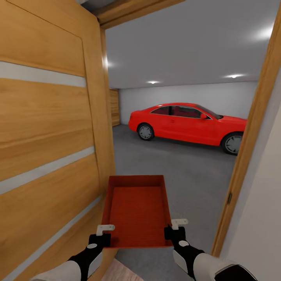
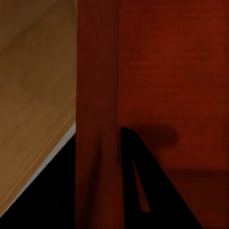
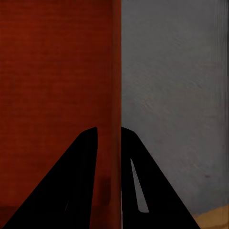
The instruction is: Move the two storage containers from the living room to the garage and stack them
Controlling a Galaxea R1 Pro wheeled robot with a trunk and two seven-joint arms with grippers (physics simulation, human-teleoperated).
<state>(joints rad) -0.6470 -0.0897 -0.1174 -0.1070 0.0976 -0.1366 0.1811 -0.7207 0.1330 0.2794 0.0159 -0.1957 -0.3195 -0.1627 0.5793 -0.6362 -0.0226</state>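
I hold one orange-red storage container (image 1: pixel 136 210) level in front of me, in a doorway that opens onto the garage. My left gripper (image 1: pixel 103 234) is shut on its left wall near the front corner, and my right gripper (image 1: pixel 175 230) is shut on its right wall. In the left wrist view the thin red wall (image 2: pixel 98 95) runs between the dark fingers (image 2: pixel 143 181). The right wrist view has the wall (image 3: pixel 114 71) between its fingers (image 3: pixel 76 181) too. The container is empty. Beyond it lies the garage's dark grey floor (image 1: pixel 187 171).
A wooden door (image 1: pixel 47 136) stands open close on my left, almost touching the container's left side. The wooden door frame (image 1: pixel 249 136) and a white wall (image 1: pixel 265 218) bound the right. A red car (image 1: pixel 187 123) is parked across the far side of the garage.
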